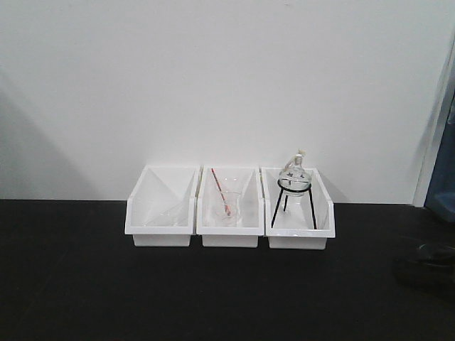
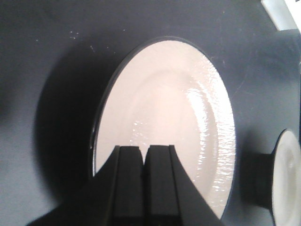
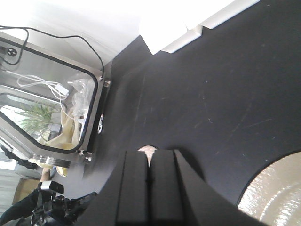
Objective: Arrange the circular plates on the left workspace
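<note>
A round glossy beige plate [image 2: 174, 103] with a thin dark edge fills the left wrist view over the black countertop [image 2: 47, 47]. It casts a wide round shadow to its left. My left gripper [image 2: 145, 147] is shut over the plate's near rim, which its fingers hide. A second plate [image 2: 290, 174] is cut off by the right edge. My right gripper [image 3: 150, 151] is shut low over the countertop [image 3: 211, 94]. A small beige patch [image 3: 147, 148] shows just past its fingertips; I cannot tell what it is. Part of a plate [image 3: 277, 197] lies at the lower right. The front view shows no plate and only my right gripper.
Three white bins stand in a row at the wall: one nearly empty [image 1: 161, 213], one with a beaker [image 1: 229, 213], one with a flask on a black stand [image 1: 297, 213]. A steel-framed glass box [image 3: 51, 103] borders the counter. The dark blurred shape [image 1: 430, 263] at the right is my right gripper.
</note>
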### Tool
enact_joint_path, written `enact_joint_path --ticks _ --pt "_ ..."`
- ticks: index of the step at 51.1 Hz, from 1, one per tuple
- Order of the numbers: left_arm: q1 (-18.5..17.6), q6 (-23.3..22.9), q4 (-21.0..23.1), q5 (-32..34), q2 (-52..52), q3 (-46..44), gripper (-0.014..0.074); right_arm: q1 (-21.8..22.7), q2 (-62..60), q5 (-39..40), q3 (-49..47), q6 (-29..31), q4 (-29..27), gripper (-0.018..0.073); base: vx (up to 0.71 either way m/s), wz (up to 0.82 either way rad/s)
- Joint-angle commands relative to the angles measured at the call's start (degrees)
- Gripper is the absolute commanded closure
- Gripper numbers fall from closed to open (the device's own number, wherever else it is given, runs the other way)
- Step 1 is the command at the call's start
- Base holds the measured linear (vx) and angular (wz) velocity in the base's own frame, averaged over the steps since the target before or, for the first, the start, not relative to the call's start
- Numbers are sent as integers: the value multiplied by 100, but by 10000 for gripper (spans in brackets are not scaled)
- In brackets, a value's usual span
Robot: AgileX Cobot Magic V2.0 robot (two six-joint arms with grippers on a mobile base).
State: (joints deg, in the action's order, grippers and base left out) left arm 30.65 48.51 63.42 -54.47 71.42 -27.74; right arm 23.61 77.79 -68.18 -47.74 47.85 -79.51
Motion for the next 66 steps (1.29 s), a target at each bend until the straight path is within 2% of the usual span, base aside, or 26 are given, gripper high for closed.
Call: enact_joint_path --ticks 1,5,12,18,30,36,46,56,58,66 --pt "-18 253 152 -116 -93 -132 591 33 -135 -264 -131 129 -525 561 0 0" --pt "-18 588 -37 -80 -93 -132 579 33 -135 -253 -131 207 -569 561 0 0" --pt "-18 632 -17 -68 -93 -132 520 28 -135 -253 -131 220 -607 561 0 0" --pt "-18 638 -126 -34 -93 -132 407 28 -135 -216 -131 220 -661 561 0 0" --pt "-66 638 -178 -6 -93 -132 103 28 -135 -208 -131 220 -661 561 0 0" --pt "-244 638 -178 272 -93 -132 16 28 -135 -208 -131 220 -661 561 0 0" --pt "-439 638 -178 622 -55 -132 8 28 -135 -232 -131 224 -661 561 0 0" --pt "-438 638 -110 507 560 -132 11 28 -135 -286 -131 230 -661 561 0 0" --pt "-438 652 -41 483 722 -132 11 28 -135 -286 -131 236 -661 561 0 0" --pt "-438 1332 684 37 1325 -132 11 28 -135 -286 -131 242 -661 561 0 0"
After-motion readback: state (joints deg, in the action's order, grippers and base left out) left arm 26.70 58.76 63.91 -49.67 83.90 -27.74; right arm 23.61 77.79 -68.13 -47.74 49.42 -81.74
